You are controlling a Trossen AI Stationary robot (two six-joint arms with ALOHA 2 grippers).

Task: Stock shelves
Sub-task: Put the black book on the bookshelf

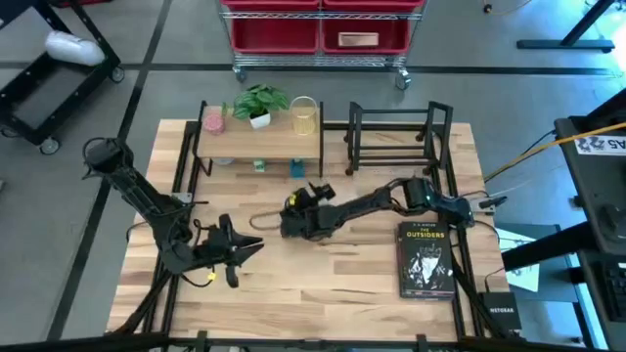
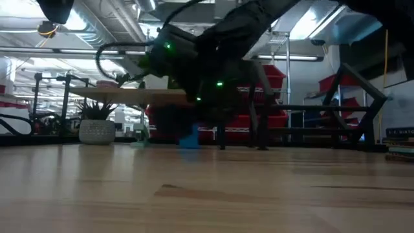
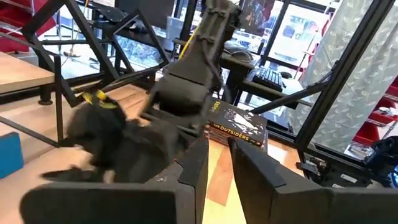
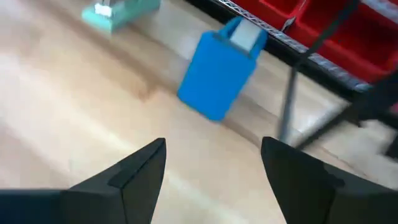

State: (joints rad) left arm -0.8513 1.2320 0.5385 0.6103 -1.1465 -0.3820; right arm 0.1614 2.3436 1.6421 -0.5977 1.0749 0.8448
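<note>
Right hand (image 4: 212, 163) — fingers spread, empty — faces a blue box (image 4: 219, 73); the book (image 1: 427, 258) reads "THE OUTSIDERS".

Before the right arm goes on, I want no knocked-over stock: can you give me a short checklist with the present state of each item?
1. Right tool open and empty: ok, fingers apart with nothing between them.
2. Blue box in front of the right tool, nothing between them: ok, and it stands tilted in that view.
3. Left tool clear of the right arm: ok, it sits apart on the table's left half, fingers nearly closed and empty.
4. Book out of the path: ok, it lies flat on the table's right side.
5. Top of the wood shelf has free space: ok, between the plant and the yellow cup.
6. Room beside the box on the lower tier: cannot tell.
</note>
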